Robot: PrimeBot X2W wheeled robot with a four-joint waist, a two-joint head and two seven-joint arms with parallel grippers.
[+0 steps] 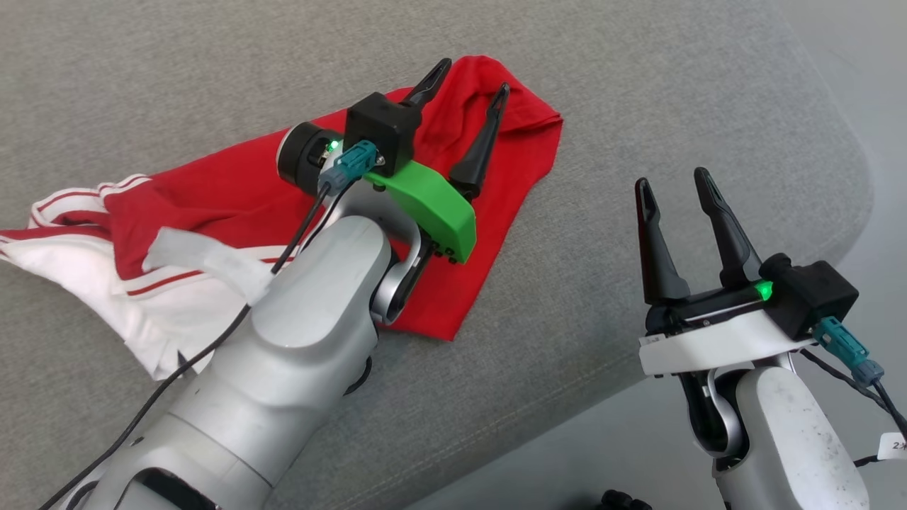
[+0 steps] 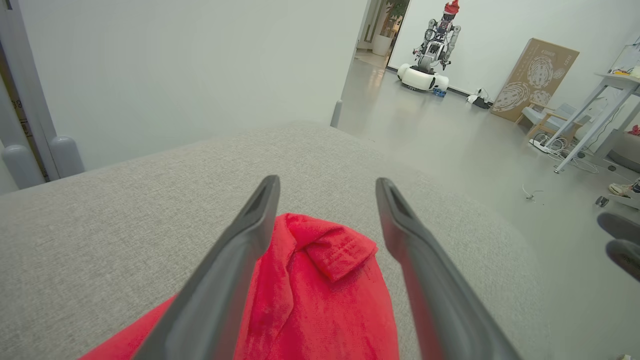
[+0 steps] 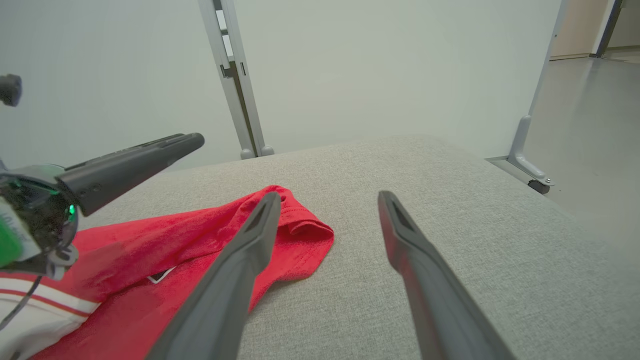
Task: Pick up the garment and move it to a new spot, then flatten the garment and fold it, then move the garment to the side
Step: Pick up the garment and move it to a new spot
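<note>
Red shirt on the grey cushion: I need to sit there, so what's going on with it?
The red-and-white garment lies rumpled on the grey cushion, not yet neatly folded. The robot's left pincer hovers open over its red end, gripping nothing. The right pincer, also open and empty, is off to the side.

This looks like a robot lab. Another robot [image 2: 431, 52] stands by a plain white wall [image 2: 500, 22]. A big cardboard box [image 2: 536, 79] leans there too. Wires [image 2: 562, 147] lie on the bare grey floor [image 2: 450, 150] by a table [image 2: 590, 129] with thin metal legs.
</note>
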